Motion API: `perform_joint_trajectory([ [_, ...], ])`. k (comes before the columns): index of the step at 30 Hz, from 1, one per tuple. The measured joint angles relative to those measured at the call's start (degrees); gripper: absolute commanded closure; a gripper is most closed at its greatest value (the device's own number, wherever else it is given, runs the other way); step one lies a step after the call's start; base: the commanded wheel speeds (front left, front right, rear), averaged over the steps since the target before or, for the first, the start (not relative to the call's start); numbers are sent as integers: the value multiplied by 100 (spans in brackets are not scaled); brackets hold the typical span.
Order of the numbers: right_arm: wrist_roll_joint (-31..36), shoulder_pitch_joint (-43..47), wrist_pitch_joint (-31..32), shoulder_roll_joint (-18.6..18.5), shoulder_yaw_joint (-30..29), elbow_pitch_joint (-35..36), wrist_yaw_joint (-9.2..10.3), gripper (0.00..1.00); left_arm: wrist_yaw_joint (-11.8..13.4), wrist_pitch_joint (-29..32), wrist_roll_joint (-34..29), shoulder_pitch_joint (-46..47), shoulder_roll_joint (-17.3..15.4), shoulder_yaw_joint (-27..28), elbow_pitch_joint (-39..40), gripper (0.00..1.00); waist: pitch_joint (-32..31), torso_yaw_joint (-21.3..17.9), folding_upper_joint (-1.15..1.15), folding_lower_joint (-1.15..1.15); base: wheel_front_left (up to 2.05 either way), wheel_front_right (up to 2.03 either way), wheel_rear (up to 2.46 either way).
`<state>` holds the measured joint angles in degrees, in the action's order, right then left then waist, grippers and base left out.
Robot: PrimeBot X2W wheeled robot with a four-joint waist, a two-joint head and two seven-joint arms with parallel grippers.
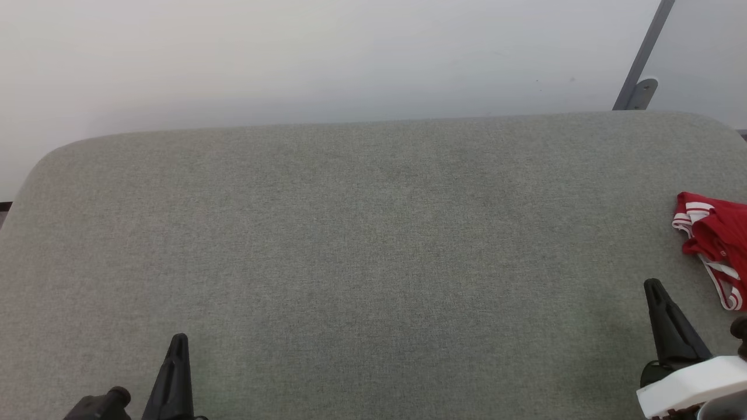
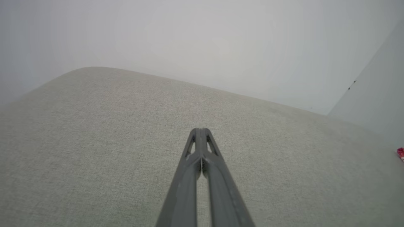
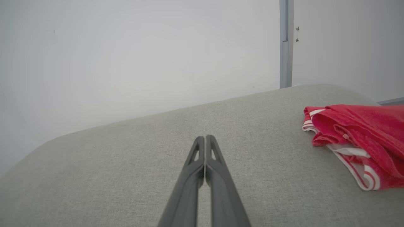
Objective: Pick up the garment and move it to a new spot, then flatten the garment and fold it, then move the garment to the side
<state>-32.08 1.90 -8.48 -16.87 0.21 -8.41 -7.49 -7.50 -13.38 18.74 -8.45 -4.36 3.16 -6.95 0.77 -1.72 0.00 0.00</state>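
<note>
Garment (image 3: 363,138): red shirt with white, red-striped bands, lying bunched in loose layers at the far right edge of the table (image 1: 373,233); part of it runs out of the head view.
Lie of the cloth: rumpled and doubled over itself, not spread flat; whether this is a neat fold I cannot tell.
Left gripper (image 2: 200,130): fingers pressed together, holding nothing, hovering over bare grey cloth at the near left, well apart from the shirt.
Right gripper (image 1: 656,291): fingers pressed together and empty, near the shirt's near-left side but not touching it.
Stage: the scene fits two readings, a heap waiting at the edge to be lifted, or a bundle already set aside. The pictures do not settle which.
Handling: my judgement is that the cloth is soft and slack, so a pinch on one layer would likely drag the rest unevenly. The striped hem band looks the firmest part to hold.
Writing: no brand, label or lettering can be read, only a small pale dot on the red fabric.
Surroundings: plain pale wall (image 1: 292,58) beyond the table.
</note>
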Motion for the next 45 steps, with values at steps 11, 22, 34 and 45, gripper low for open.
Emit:
perform_joint_trajectory([
  [11, -896, -84, 226, 211, -78, -105, 0, 100, 0, 265, 1132, 169, -7, 0, -132, 100, -6, 17, 0, 0, 0, 0, 0],
  [22, -1619, -175, 402, 375, -185, -157, 0, 100, 0, 471, 2062, 373, -12, 3, -207, 100, -11, 31, 0, 0, 0, 0, 0],
  [34, -2390, -271, 597, 555, -255, -252, 0, 100, 0, 704, 3027, 533, -10, 20, -303, 100, -17, 48, 0, 0, 0, 0, 0],
  [45, -3015, -370, 750, 697, -345, -296, 0, 100, 0, 896, 3798, 708, -5, 42, -365, 100, -22, 63, 0, 0, 0, 0, 0],
])
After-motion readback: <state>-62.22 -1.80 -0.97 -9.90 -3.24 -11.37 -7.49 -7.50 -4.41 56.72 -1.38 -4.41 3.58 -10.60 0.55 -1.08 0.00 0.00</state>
